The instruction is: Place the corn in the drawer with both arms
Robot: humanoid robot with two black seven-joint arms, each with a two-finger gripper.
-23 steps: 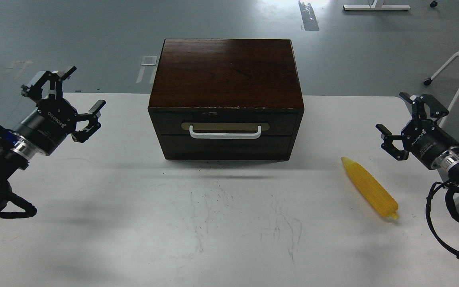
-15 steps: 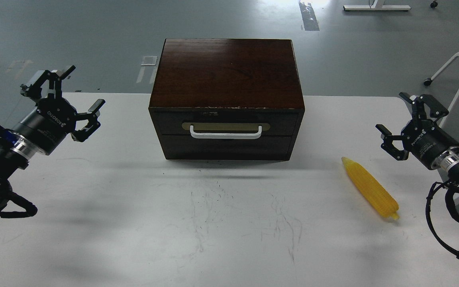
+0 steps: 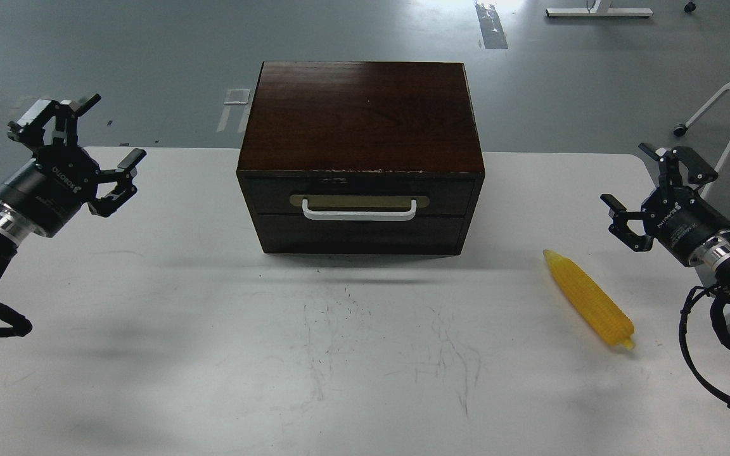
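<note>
On the white counter (image 3: 213, 354), toward its far edge and centred, sits a dark brown wooden box cabinet (image 3: 362, 114). Flat top, nothing on it. Front face shows two stacked fronts; the upper one is the drawer (image 3: 360, 193), pushed fully in, flush with the cabinet frame. White bar handle (image 3: 359, 211) across its middle, mounted on a tan oval plate (image 3: 359, 201). Drawer contents not visible while it is closed.

Corn (image 3: 589, 298) lies on the counter, outside the cabinet, well to the right of it and nearer the viewer. Bright yellow, ridged, lying on its side at a diagonal: pointed tip toward the cabinet's right front corner, blunt end toward the near right edge of the counter. Nothing touches it.

Left tool (image 3: 76, 149) hangs above the counter's far left corner, fingers spread wide, holding nothing, well apart from the cabinet. ROBOTIQ lettering legible on its body.

Right tool (image 3: 653, 190) hangs above the right side of the counter, fingers likewise spread, empty, near the corn but above and beyond it, not in contact.

Faint dark scuff marks (image 3: 339, 329) on the counter in front of the cabinet.
</note>
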